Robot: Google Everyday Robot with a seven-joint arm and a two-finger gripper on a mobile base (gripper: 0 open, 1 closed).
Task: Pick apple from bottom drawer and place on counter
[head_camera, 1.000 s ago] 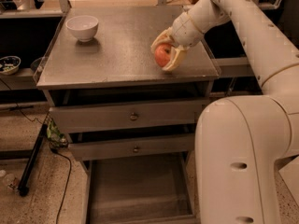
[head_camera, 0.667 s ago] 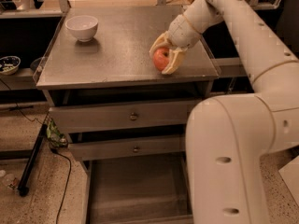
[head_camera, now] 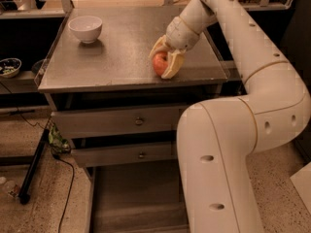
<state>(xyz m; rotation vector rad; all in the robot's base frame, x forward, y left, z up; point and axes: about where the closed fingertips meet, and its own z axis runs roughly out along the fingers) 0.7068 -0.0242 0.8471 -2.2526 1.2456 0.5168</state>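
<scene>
The apple [head_camera: 160,63] is red-orange and rests low on the grey counter [head_camera: 121,52], near its front right part. My gripper [head_camera: 164,62] reaches down from the white arm and its cream fingers [head_camera: 174,64] close around the apple on both sides. The bottom drawer [head_camera: 136,198] is pulled open below, and its bare grey floor shows left of my arm.
A white bowl [head_camera: 85,28] stands at the counter's back left. Two closed drawer fronts with brass knobs [head_camera: 139,122] sit under the counter. A dark shelf with a small dish [head_camera: 8,67] is at the left. A black stand leg and cable lie on the speckled floor at left.
The gripper with the apple has hardly moved on the counter. The view has not shifted, but the arm's near segment has swung left and now fills less of the lower right.
</scene>
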